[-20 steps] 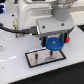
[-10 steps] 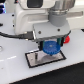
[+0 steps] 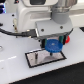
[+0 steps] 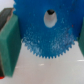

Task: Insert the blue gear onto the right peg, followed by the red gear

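My gripper (image 3: 54, 44) is shut on the blue gear (image 3: 54, 47), a wide toothed disc with a centre hole. The gear hangs just above the grey black-rimmed plate (image 3: 35, 61), over the plate's end toward the exterior view's right. In the wrist view the blue gear (image 4: 40, 37) fills the picture, held by its rim between the green finger pads (image 4: 10, 42) of the gripper (image 4: 46, 42). The right peg is partly hidden under the gear and hand. A small red shape, the red gear (image 3: 67, 39), lies on the table just past the gripper on the exterior view's right.
The white table (image 3: 15, 70) carries the plate. The arm's white body (image 3: 40, 15) and a black cable (image 3: 12, 32) fill the space behind and on the exterior view's left.
The gripper came down with the blue gear, shifting a little sideways on the way, then went back up to about where it was. The plate and red gear have not moved.
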